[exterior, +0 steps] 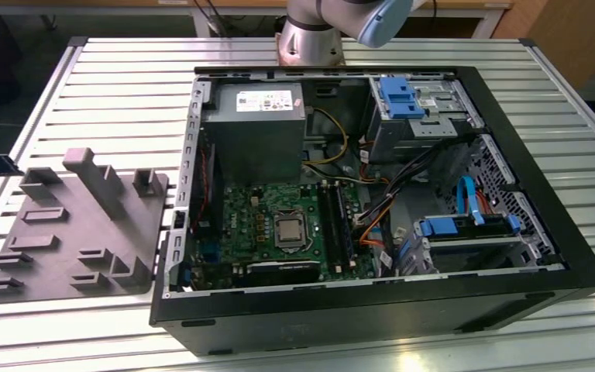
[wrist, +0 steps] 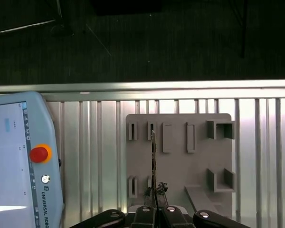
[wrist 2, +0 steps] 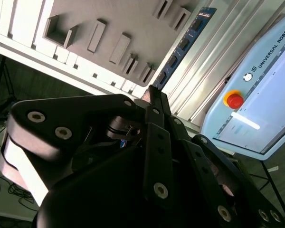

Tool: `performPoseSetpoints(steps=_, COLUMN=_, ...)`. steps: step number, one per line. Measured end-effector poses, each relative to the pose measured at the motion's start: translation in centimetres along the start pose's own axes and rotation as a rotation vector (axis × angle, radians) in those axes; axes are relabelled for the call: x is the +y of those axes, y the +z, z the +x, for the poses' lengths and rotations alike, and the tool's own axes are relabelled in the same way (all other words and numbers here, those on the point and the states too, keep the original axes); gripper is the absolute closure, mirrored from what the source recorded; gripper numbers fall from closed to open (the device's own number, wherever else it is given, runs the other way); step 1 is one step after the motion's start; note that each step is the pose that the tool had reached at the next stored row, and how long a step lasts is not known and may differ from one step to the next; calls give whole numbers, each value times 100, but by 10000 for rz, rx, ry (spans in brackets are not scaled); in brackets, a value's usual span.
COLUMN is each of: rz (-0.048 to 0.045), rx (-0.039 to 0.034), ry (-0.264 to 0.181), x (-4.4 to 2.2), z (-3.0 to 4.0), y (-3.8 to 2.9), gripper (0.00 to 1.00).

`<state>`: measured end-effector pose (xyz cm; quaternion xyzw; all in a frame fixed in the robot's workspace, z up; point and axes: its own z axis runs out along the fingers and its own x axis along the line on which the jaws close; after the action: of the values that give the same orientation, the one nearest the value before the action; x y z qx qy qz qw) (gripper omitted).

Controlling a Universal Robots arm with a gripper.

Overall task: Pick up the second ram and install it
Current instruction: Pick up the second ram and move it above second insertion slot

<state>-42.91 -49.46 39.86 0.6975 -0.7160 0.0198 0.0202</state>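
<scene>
Fingers (wrist 2: 155, 128) clenched on one end of the second ram (wrist 2: 183, 45), dark-blue stick with black chips, grey holder tray (wrist 2: 85, 14) and slatted table (wrist 2: 216, 54) beyond, teach pendant (wrist 2: 261, 90) alongside

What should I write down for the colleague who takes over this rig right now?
Gripper: shut on the second ram, holding it by one end.
Ram: seen edge-on in front of the grey holder tray in the first wrist view, outside the computer case.
Done: the ram is picked up.
Left: it is not yet seated in the motherboard slots.
</scene>
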Motion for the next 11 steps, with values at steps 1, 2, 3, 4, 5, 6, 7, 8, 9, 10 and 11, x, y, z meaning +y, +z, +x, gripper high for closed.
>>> performPoseSetpoints(steps=1, rz=0, rx=0, ry=0, x=0, z=1, y=-10, gripper=88)
performPoseSetpoints(steps=2, rz=0, rx=0, ry=0, x=0, z=1, y=-20, gripper=88)
performPoseSetpoints(steps=3, rz=0, rx=0, ry=0, x=0, z=2, y=-31, gripper=88)
performPoseSetpoints(steps=4, rz=0, rx=0, ry=0, x=0, z=2, y=-42, gripper=88)
performPoseSetpoints(steps=5, rz=0, rx=0, ry=-1, x=0, z=3, y=-53, gripper=88)
performPoseSetpoints(steps=6, rz=0, rx=0, ry=0, x=0, z=4, y=-64, gripper=88)
performPoseSetpoints(steps=7, rz=0, rx=0, ry=0, x=0, z=4, y=-76, gripper=88)
performPoseSetpoints(steps=8, rz=1, rx=-1, ry=0, x=0, z=5, y=-87, gripper=88)
performPoseSetpoints(steps=9, rz=1, rx=-1, ry=0, x=0, z=6, y=-98, gripper=88)
performPoseSetpoints(steps=10, rz=0, rx=0, ry=-1, x=0, z=6, y=-111, gripper=88)
performPoseSetpoints(steps=11, rz=0, rx=0, ry=0, x=0, z=7, y=-121, gripper=88)
